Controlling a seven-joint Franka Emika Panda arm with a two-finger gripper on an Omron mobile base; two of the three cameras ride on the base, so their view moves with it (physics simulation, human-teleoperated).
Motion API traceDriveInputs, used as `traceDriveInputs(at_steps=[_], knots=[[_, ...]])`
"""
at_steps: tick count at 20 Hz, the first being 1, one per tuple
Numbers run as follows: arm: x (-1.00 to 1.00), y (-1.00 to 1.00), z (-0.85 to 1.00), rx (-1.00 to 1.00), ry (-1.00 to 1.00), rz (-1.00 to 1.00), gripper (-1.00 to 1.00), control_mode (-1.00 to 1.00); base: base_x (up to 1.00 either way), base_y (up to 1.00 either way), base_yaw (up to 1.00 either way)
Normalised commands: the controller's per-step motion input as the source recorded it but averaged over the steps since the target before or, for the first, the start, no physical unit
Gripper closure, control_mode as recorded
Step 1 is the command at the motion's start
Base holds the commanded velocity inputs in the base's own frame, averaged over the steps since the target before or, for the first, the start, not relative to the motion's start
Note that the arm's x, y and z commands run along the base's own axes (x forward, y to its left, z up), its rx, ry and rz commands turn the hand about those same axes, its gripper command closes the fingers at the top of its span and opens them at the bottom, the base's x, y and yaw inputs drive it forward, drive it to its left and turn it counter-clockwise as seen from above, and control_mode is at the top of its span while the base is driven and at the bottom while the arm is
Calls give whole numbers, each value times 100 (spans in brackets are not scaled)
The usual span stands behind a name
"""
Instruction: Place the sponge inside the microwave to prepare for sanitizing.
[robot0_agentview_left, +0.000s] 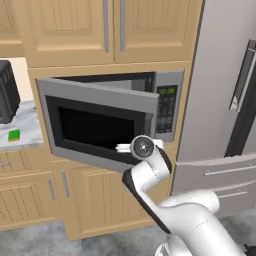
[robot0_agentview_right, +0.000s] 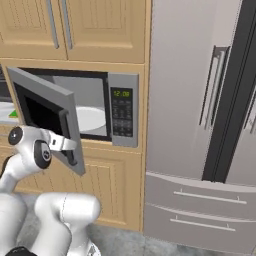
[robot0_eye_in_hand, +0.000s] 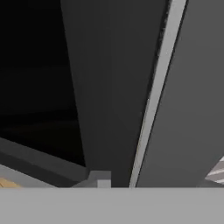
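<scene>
Sponge (robot0_agentview_left: 14, 135) small, bright green, on counter | end effector (robot0_agentview_right: 71, 150) spread: cannot tell

- The arm (robot0_agentview_left: 192, 215) consists of smooth, rounded white shell segments with a glossy finish.
- Dark, near-black bands separate the segments at each joint (robot0_agentview_left: 142, 197).
- The wrist (robot0_agentview_left: 144, 147) ends in a round grey cap with a dark centre ring.
- A second round dark cap (robot0_agentview_right: 42, 154) sits on the side of the wrist housing.
- A flat, light grey flange (robot0_agentview_right: 61, 143) projects from the wrist.
</scene>
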Motion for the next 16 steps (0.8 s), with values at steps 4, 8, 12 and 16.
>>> traceDriveInputs(at_steps=[4, 8, 12, 16], knots=[[0, 71, -35, -5, 30, -40, 100, -100, 0, 0, 0], [-16, 84, -30, -6, 39, -46, 100, -100, 0, 0, 0], [-44, 97, -42, -5, 30, -40, 100, -100, 0, 0, 0], [-55, 97, -68, -5, 7, -32, 100, -100, 0, 0, 0]])
